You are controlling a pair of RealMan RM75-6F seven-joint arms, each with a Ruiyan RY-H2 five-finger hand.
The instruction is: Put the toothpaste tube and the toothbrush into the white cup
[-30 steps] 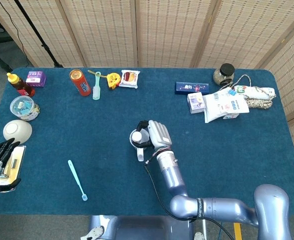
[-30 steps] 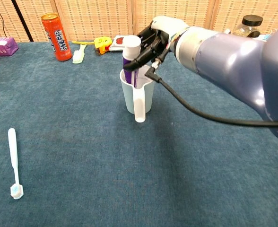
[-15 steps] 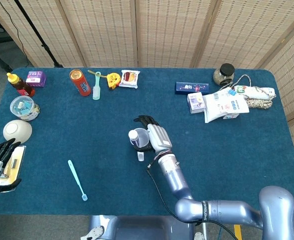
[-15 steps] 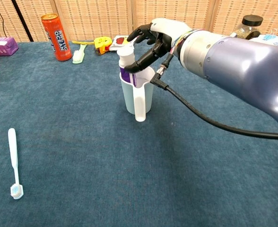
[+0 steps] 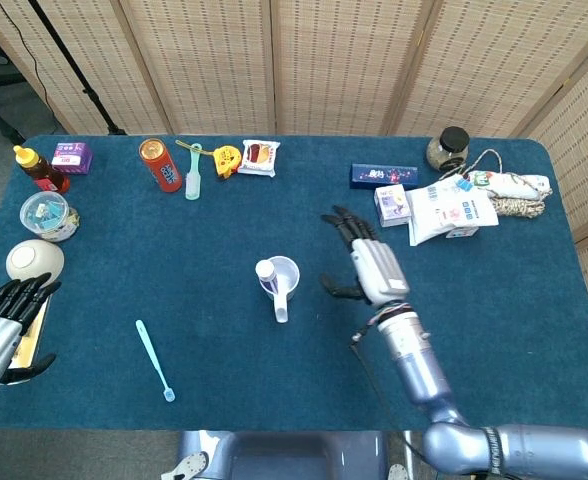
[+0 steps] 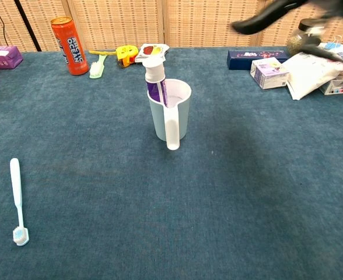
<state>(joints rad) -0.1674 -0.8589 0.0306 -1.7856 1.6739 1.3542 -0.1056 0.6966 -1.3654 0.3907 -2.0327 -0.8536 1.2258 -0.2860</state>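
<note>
1. The white-capped, purple-banded toothpaste tube stands cap-up inside the white plastic cup, leaning on its rim, near the middle of the blue worktop.
2. The pale blue toothbrush lies flat toward the worktop's front left corner, well apart from the cup.
3. The right hand hovers beside the cup, fingers spread, holding nothing (blurred in the chest view).
4. The left hand sits at the left edge, fingers apart, empty.

Both hands empty, fingers spread
</note>
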